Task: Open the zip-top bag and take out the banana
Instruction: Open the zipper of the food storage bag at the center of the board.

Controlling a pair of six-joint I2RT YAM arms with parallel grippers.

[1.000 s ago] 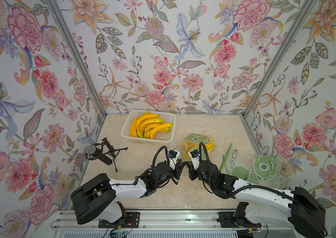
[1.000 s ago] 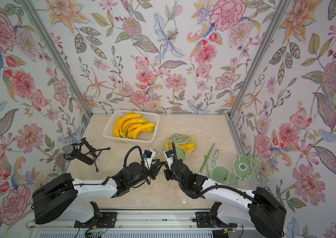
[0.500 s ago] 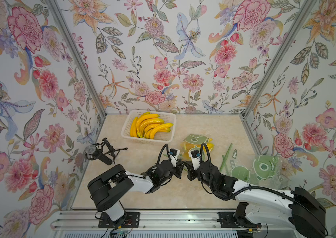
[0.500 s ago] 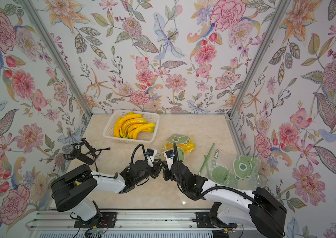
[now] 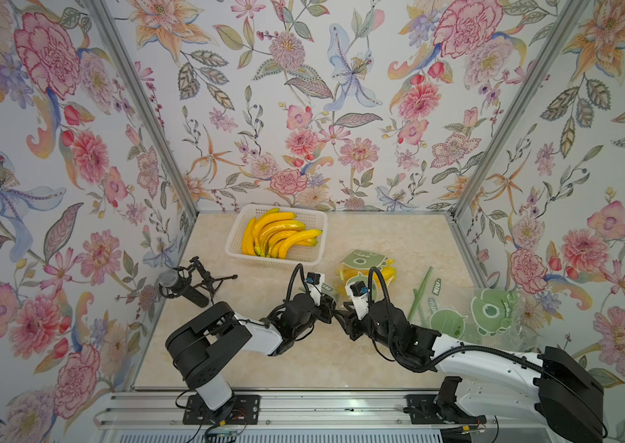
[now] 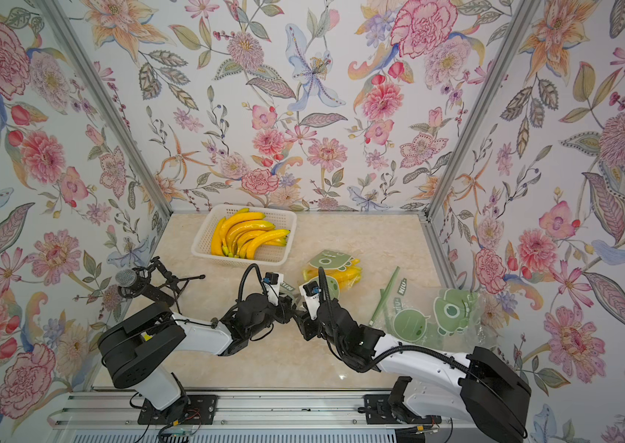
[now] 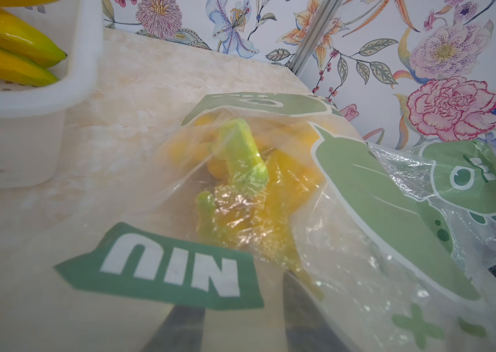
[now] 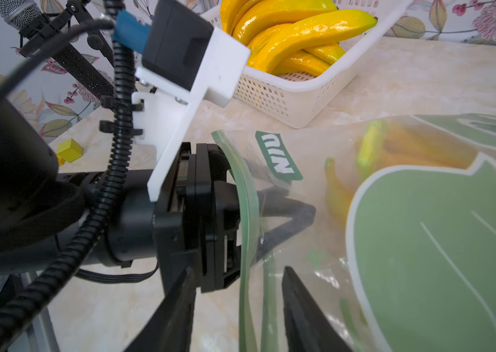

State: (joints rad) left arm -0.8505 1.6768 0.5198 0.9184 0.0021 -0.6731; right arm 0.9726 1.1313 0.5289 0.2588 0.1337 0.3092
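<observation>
Near the basket (image 5: pixel 276 261) of bananas (image 5: pixel 280 234), the left gripper (image 7: pixel 237 292) has its fingers (image 7: pixel 179 329) spread apart, showing through the zip-top bag (image 5: pixel 362 261) at its mouth. The bananas lie inside that bag mid-table. The right gripper (image 8: pixel 237 271) has its jaws apart, with the green zip strip (image 8: pixel 245 213) between them.

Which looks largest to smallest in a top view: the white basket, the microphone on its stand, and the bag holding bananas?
1. White basket: largest.
2. Microphone on its stand and bag holding bananas: about alike; the bag is partly hidden, so I won't rank them.
</observation>
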